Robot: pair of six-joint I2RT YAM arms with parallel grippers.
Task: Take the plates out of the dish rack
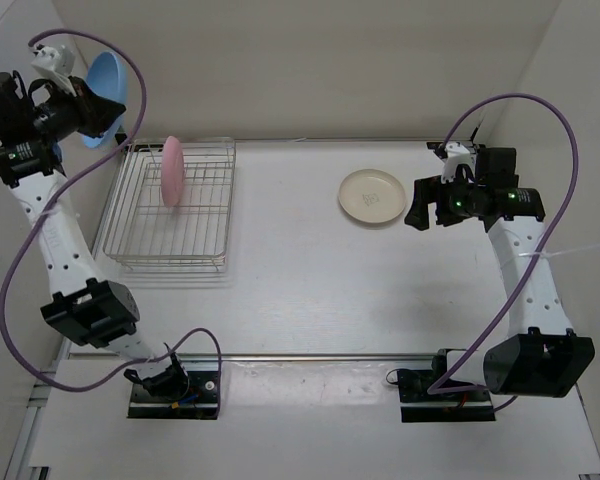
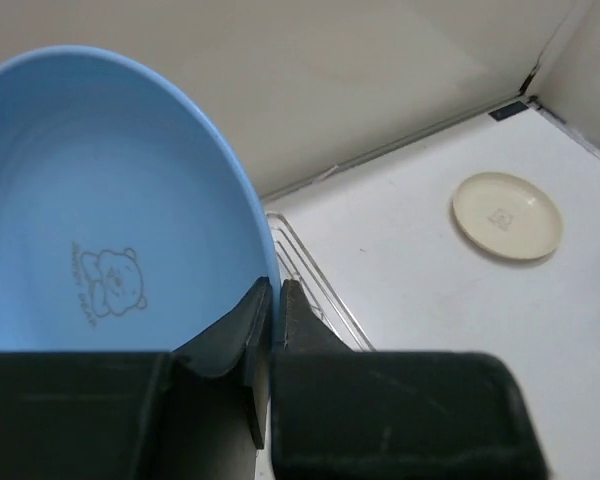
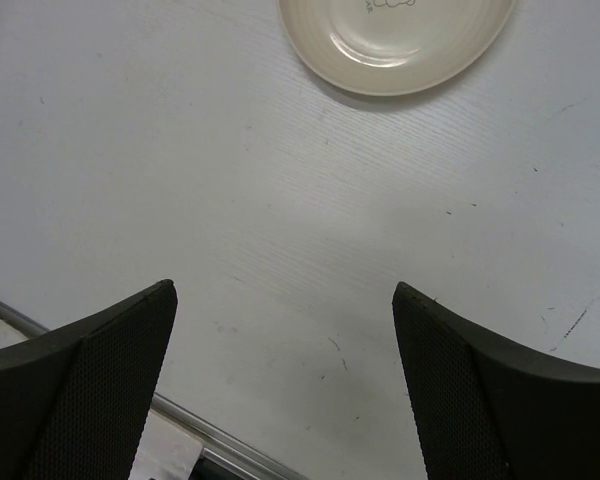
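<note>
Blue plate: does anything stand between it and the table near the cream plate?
The dish rack does. The left gripper holds the blue plate high beyond the dish rack; the pink plate stands lower, inside it.

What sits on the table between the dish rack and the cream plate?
Nothing: the top view shows only bare white table between the dish rack and the cream plate.

My left arm [image 1: 55,235] and right arm [image 1: 525,275] share white link shells and black joint housings. A purple cable [image 1: 576,150] loops along each, with green lights [image 1: 20,154] near the wrists. The right gripper [image 3: 282,295] has matte black fingers [image 3: 90,390], finely dotted.
</note>
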